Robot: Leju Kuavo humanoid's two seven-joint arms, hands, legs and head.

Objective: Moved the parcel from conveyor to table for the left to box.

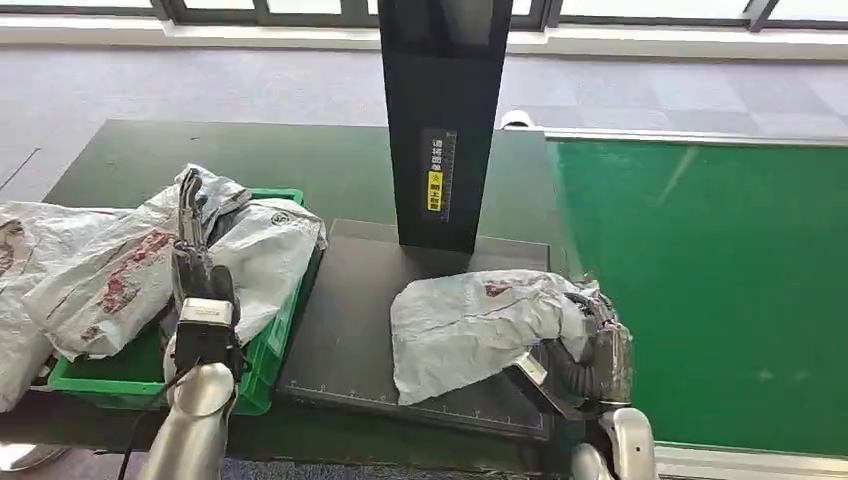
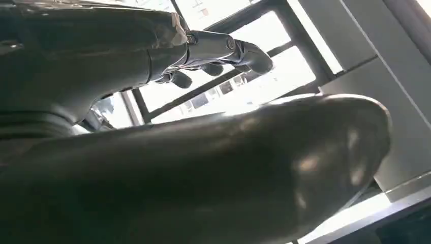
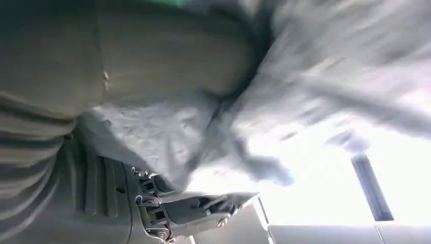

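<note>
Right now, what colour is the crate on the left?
Green crate, clearest in the head view.

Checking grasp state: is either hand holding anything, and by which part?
The right hand grips the grey plastic mailer parcel by its bunched right end, over the black platform. The left hand, raised near the green plastic crate, holds nothing.

Black scanner post (image 1: pixel 443 120), window frames (image 2: pixel 213 86)

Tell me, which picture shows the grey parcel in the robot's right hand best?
The head view: the whole grey parcel lies over the dark platform, with the right hand gripping its edge. The right wrist view shows a blurry close-up of its crinkled plastic. The left wrist view looks at windows instead.
</note>
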